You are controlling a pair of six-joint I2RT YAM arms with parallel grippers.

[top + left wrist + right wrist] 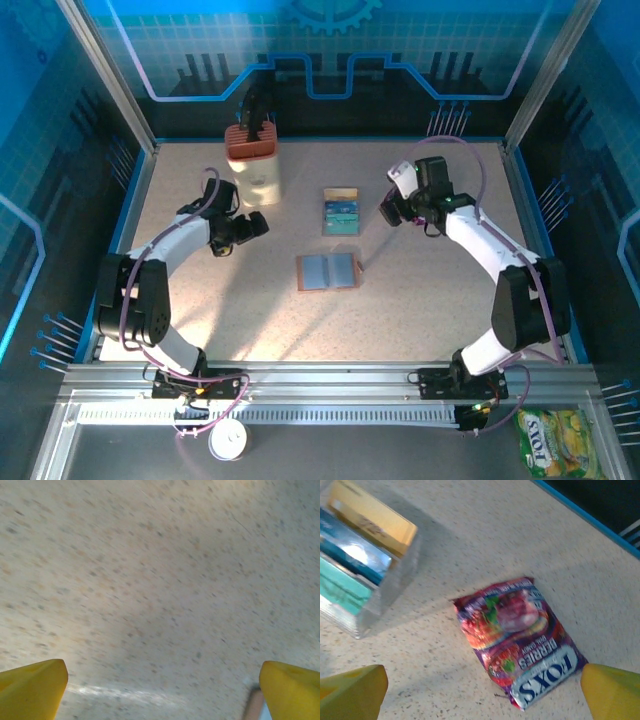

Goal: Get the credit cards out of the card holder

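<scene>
The left tool (255, 225) was released, its yellow fingers (35, 687) spread wide over bare tabletop (160, 580) and holding nothing. The card holder (326, 271) lay open and flat near it, toward the middle, with a corner showing beside one finger. The right tool (392, 208) was also spread wide and empty, with a purple snack packet (520, 637) lying ahead between its fingers. The cards (340, 211) sat in a clear tray (370, 615) between the two tools.
</scene>
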